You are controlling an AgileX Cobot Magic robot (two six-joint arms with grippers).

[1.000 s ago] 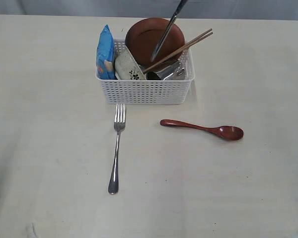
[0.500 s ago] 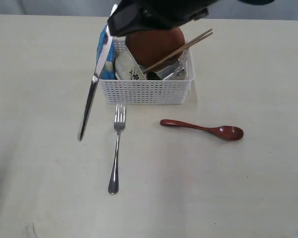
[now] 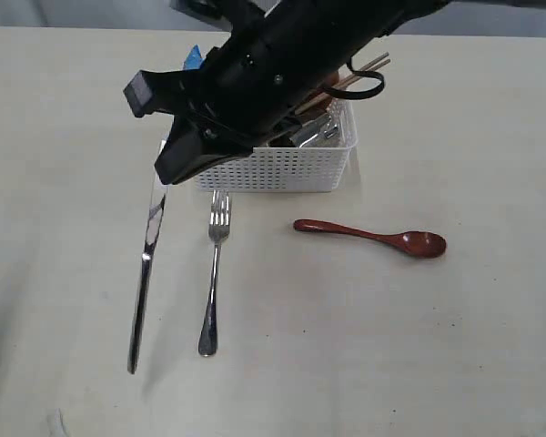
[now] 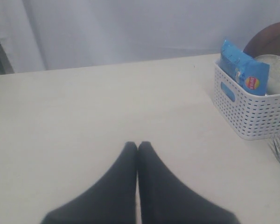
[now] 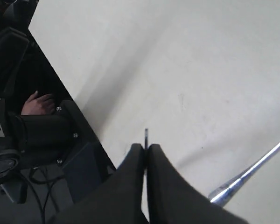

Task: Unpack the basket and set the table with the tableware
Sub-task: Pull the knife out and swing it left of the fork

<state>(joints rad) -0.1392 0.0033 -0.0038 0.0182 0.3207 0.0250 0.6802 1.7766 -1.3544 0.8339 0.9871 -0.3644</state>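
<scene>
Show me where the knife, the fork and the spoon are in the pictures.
knife (image 3: 144, 273), exterior view, middle of its length
fork (image 3: 214, 273), exterior view, middle of the handle
spoon (image 3: 370, 234), exterior view, on the handle

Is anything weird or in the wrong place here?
Yes: a blue chip bag stands in the white basket, and it is a snack, not tableware. The knife hangs nearly upright, pinched by the right gripper.
</scene>
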